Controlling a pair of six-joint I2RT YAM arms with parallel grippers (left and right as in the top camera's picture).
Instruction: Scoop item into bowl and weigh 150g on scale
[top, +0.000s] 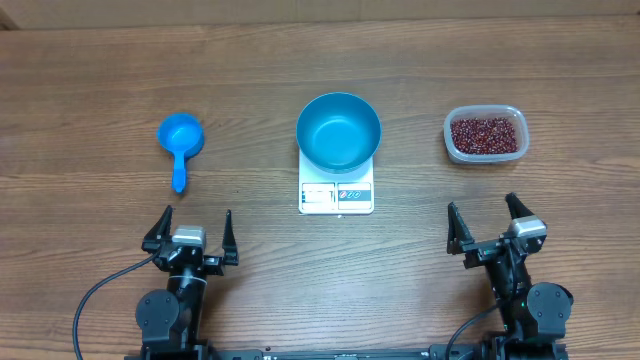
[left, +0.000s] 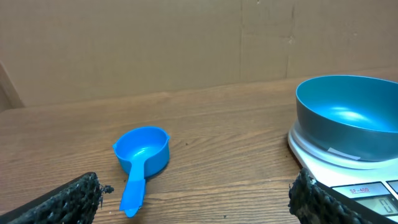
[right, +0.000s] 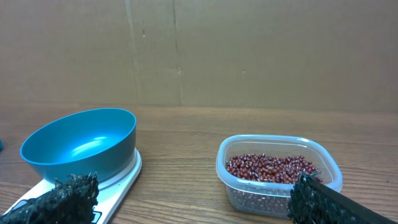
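Scoop: a small blue handled scoop (top: 180, 140) lies on the desk (top: 90, 70) ahead of the left gripper (top: 197, 218) and a little to its left. Its handle points back toward that gripper, its cup is upright and looks empty.
Tub: a clear plastic tub (top: 510, 118) sits ahead of the right gripper (top: 482, 205), well apart from it, with nothing between them.
Beans: the red-brown beans (top: 485, 134) all lie inside the tub, covering its floor.
Bowl: the bright blue bowl (top: 338, 130) stands upright on the scale (top: 336, 196). It is ahead and to the right of the left gripper, ahead and to the left of the right gripper. It looks empty, and it overhangs the scale's back and sides.
Scale: white, with its display edge facing the arms. The digits cannot be read.
In the way: bare desk lies between each gripper and the thing ahead of it.
Left arm: drawn back at the near edge of the desk, with the gripper pointing forward, its jaws spread wide and holding nothing.
Right arm: also drawn back at the near edge, with the gripper pointing forward, its jaws spread wide and holding nothing.
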